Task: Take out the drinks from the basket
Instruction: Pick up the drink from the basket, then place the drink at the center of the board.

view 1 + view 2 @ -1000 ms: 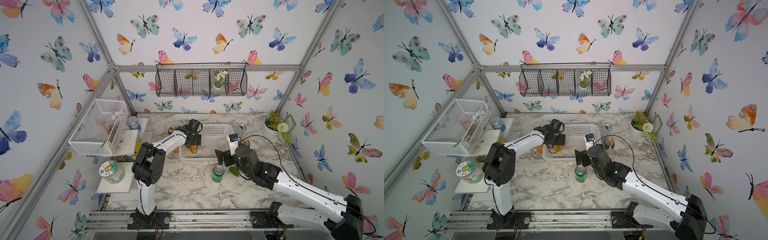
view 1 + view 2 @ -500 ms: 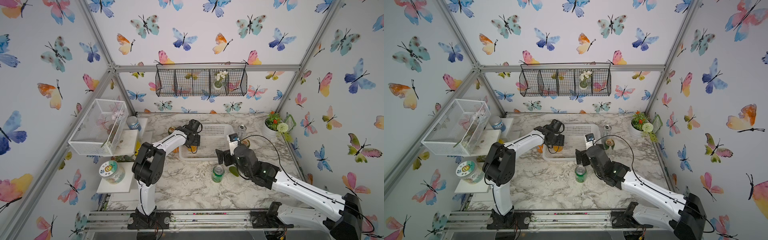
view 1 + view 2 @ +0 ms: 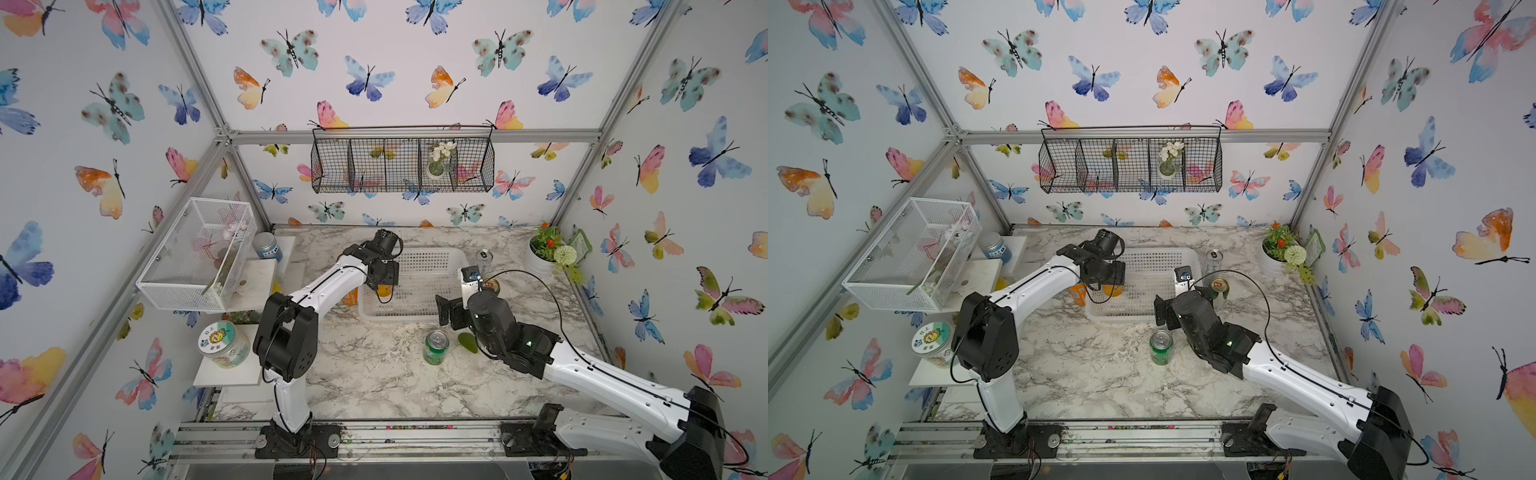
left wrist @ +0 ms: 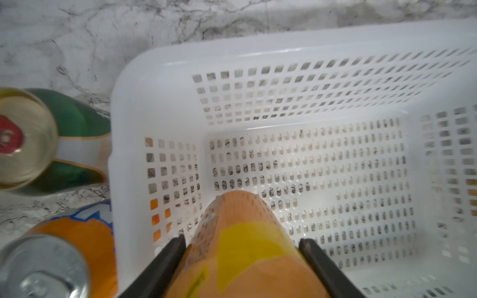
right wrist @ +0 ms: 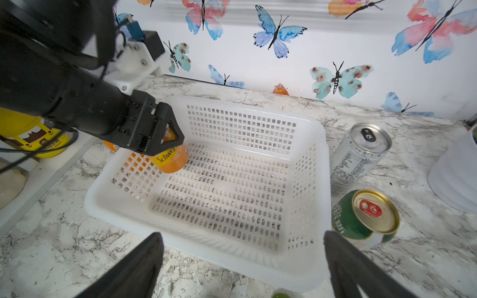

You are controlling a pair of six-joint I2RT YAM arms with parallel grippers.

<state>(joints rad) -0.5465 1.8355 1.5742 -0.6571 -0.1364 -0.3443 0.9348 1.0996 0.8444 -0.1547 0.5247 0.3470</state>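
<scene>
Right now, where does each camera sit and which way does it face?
Top views: high in front, facing down at the table; left arm, right arm.
Left wrist: above the basket, facing down; left pincer shut on the orange can.
Right wrist: before the basket, facing the back wall; open right pincer, left arm.
Wrist views share basket, orange can.

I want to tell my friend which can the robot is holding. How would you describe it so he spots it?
Find the white holed basket on the marble table. The only thing in it is an orange can with a yellow label, pinched by the left gripper. The other orange drink stands just outside the basket wall, ungripped.
</scene>
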